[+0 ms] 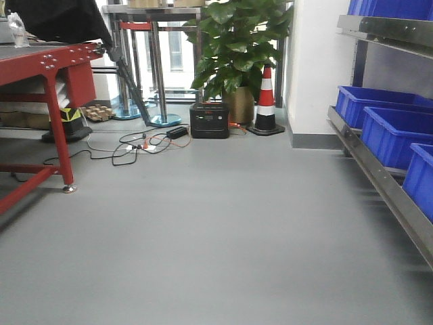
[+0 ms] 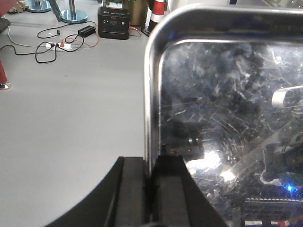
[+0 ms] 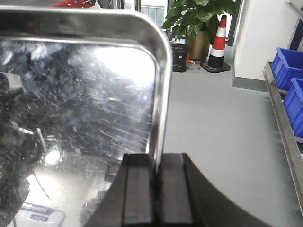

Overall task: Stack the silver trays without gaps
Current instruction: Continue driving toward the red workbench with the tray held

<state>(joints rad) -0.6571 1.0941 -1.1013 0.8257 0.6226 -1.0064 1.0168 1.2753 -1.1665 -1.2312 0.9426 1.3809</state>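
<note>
At opposite rims of a silver tray, left hand and right hand each pinch it

**Grey floor, daylight at the far end**

Daylight is coming through windows behind a potted plant. A red table is standing left on the grey floor. Blue bins are sitting on steel shelving at right, near a traffic cone.

One silver tray, one cone, one potted plant, one black box
</note>
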